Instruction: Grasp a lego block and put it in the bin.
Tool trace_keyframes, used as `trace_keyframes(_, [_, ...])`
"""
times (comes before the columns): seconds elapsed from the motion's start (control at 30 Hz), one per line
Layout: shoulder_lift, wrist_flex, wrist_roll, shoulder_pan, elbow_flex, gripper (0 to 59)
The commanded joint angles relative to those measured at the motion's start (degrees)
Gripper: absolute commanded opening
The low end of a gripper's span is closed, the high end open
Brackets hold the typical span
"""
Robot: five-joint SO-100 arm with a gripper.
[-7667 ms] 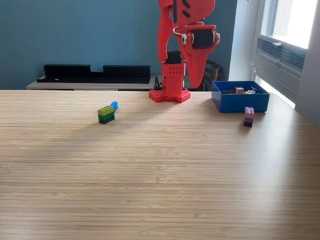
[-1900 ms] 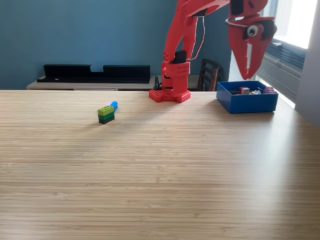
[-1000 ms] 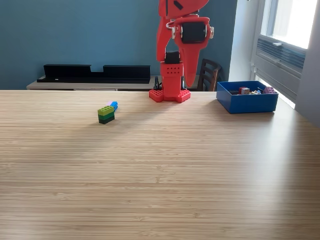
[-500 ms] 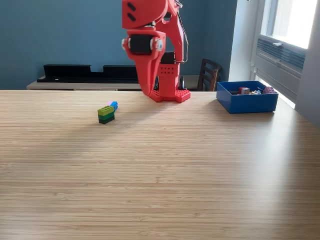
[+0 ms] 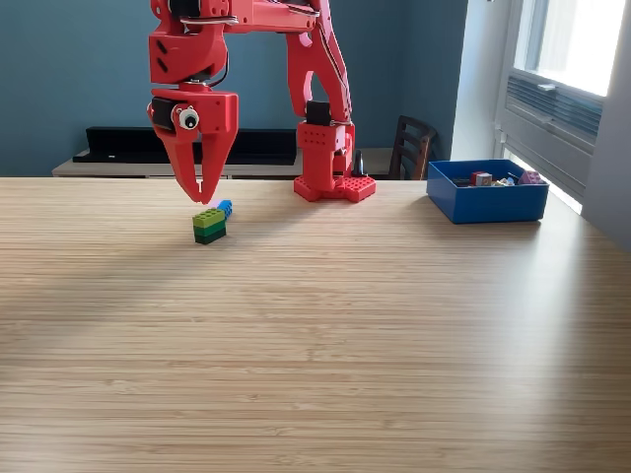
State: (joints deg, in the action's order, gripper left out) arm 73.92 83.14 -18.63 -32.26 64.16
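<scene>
So the wooden table [image 5: 315, 335] takes up most of the exterior view, with a blue wall [image 5: 118, 69] behind it and a window [image 5: 582, 44] at the view's right. The red arm [image 5: 315, 99] is bolted at the far edge of the table and reaches over toward the view's left, with its gripper [image 5: 203, 193] pointing straight down. The jaws are nearly pressed together at the tips, only a sliver of a gap between them, and nothing is pinched in there. It hangs just above the lego stack [image 5: 209, 226], not touching as far as I can tell. A long black tray [image 5: 187, 144] sits on a low shelf behind the table, and a dark chair [image 5: 414, 148] pokes up behind the arm's base. The bin [image 5: 487, 198] is on the table at the view's right, well apart from the gripper, and has a few small blocks [image 5: 483, 178] in it already. The stack itself is a light green brick on two darker ones, with a small blue piece [image 5: 225, 208] just beside it on the far side.
</scene>
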Motion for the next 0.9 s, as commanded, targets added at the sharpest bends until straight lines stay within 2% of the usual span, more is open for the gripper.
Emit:
trace_keyframes(0.03, [6.4,0.4,-8.5,-0.9,0.2,0.1])
trace_keyframes(0.17, [6.5,1.2,-10.0,-0.9,2.9,0.1])
trace_keyframes(0.37, [6.6,1.0,-16.3,-0.9,6.2,0.1])
trace_keyframes(0.57, [6.8,-0.2,-16.5,-1.2,13.1,0.1])
trace_keyframes(0.73, [7.0,0.1,-12.2,-2.3,16.6,0.1])
trace_keyframes(0.9, [7.0,0.0,-3.4,-3.3,17.0,0.2])
